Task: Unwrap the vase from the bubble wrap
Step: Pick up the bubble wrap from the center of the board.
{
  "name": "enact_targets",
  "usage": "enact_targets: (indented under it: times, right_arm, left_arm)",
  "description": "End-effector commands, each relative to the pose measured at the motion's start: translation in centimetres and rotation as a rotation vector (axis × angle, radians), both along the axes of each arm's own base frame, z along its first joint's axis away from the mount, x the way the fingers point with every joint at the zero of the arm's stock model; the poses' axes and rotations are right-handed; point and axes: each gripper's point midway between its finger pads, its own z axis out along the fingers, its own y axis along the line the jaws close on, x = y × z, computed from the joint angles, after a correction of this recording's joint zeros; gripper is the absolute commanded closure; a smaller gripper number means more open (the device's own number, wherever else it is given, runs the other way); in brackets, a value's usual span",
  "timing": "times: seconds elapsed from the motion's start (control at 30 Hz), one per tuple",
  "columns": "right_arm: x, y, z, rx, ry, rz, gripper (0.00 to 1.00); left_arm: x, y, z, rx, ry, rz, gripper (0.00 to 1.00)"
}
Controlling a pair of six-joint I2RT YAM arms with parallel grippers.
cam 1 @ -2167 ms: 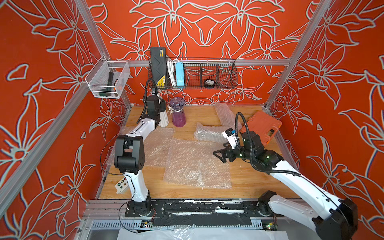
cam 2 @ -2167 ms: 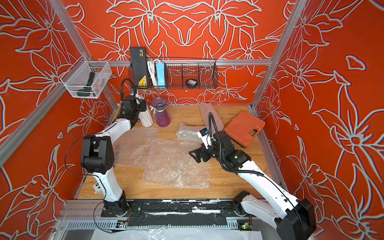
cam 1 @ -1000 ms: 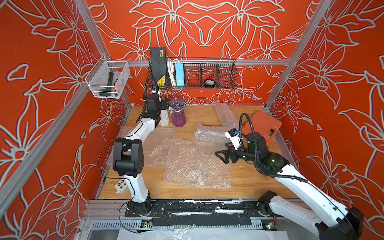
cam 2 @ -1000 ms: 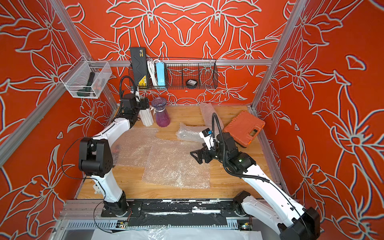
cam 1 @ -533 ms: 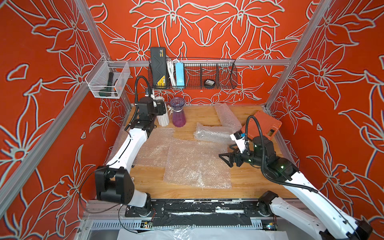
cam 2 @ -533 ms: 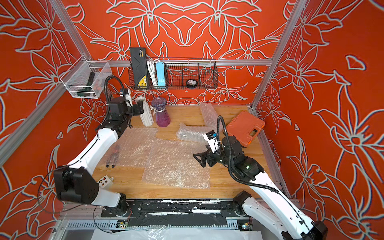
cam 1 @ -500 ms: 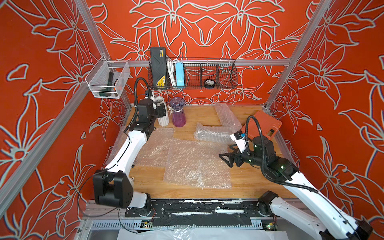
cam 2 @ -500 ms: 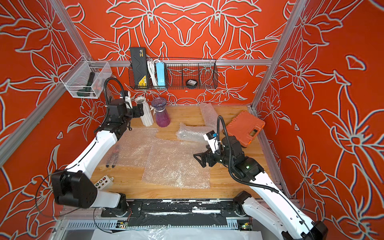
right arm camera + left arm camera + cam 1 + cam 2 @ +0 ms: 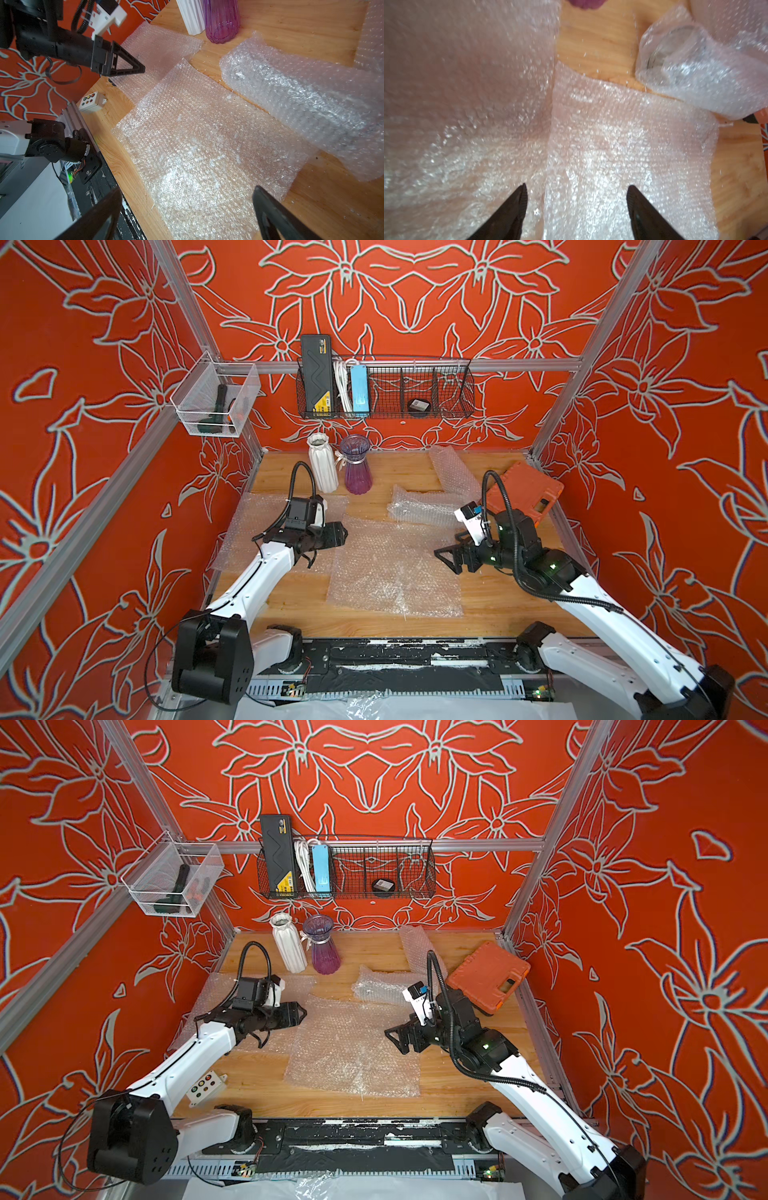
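Note:
A rolled bundle of bubble wrap (image 9: 428, 510) lies right of centre on the wooden table, and the clear glass of a vase (image 9: 662, 52) shows through its open end. Flat sheets of bubble wrap (image 9: 395, 568) cover the middle and left of the table. My left gripper (image 9: 343, 533) hovers open and empty over the seam between two flat sheets (image 9: 576, 187), well short of the bundle. My right gripper (image 9: 442, 558) hangs open and empty over the right edge of the middle sheet (image 9: 187, 189), in front of the bundle (image 9: 301, 99).
A white ribbed vase (image 9: 322, 462) and a purple vase (image 9: 356, 470) stand unwrapped at the back. An orange tool case (image 9: 523, 493) lies at the right wall. Another sheet (image 9: 453, 470) lies behind the bundle. A small button box (image 9: 203, 1085) sits front left.
My left arm has drawn back from the white vase at the back to the middle-left of the table, its jaws narrowing a little. The right arm has drifted slightly right and forward.

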Motion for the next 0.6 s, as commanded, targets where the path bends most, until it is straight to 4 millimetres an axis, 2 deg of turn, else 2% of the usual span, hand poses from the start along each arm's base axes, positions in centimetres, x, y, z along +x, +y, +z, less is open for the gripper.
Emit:
enact_targets:
  times: [0.0,0.3,0.57]
  right_arm:
    - [-0.5,-0.1,-0.5,0.008,0.006,0.009,0.02]
    - [-0.7,-0.3,-0.6,0.007,0.006,0.009,0.02]
    - [-0.7,-0.4,0.1,-0.007,-0.026,0.018,0.02]
  left_arm:
    - [-0.5,-1.6,-1.0,-0.067,0.061,-0.031,0.26]
    - [0.9,-0.8,-4.7,0.052,0.111,0.005,0.27]
    - [0.7,-1.2,-5.6,0.03,0.117,0.001,0.28]
